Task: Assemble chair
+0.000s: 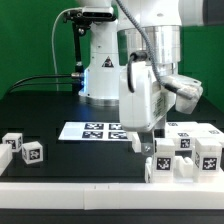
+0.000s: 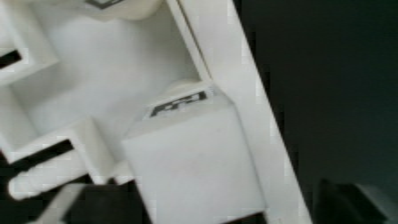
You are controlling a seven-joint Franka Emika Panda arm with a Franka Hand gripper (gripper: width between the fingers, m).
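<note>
gripper (image 1: 143, 145) is down low, it's apart, not clamped on anything. half-built chair (image 1: 186, 150) sits right beside it, loose pieces (image 1: 33, 152) well off on the other side, so plenty left.

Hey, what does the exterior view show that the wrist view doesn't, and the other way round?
Only the exterior view shows the arm, the marker board, two loose tagged blocks on the exterior view's left and the cluster of chair pieces on its right. Only the wrist view shows a white panel up close, with a small dark printed mark. Both show white plastic against the dark table.
</note>
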